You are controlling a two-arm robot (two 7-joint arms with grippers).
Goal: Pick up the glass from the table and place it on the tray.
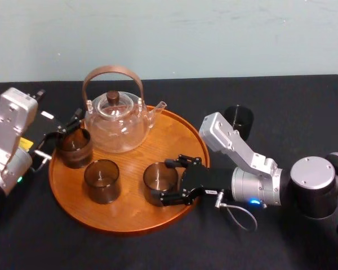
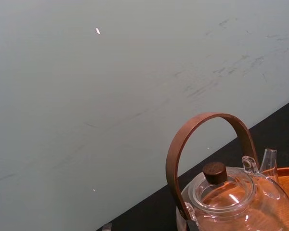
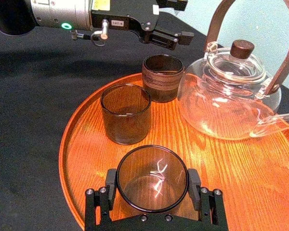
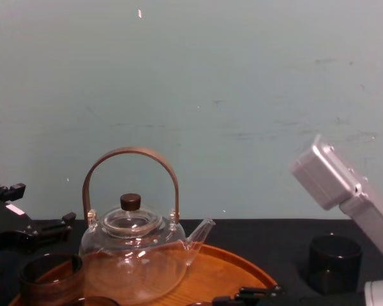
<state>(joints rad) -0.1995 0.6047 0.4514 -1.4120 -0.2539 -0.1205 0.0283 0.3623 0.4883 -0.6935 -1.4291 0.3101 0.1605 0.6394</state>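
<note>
glass (image 3: 151,179) — smoky, short | on tray (image 1: 129,216) | right end effector (image 1: 163,181) clamps it | left end effector (image 3: 182,20) wide

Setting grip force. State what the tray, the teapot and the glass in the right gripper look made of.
Tray: wood, orange-brown, visible grain, satin sheen. Teapot: clear glass, see-through with highlights; handle and knob look wooden. Glass, held by the right gripper: smoky tinted glass, translucent, glossy.

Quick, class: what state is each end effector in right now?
Left end effector: open, empty.
Right end effector: closed on the dark glass cup.
</note>
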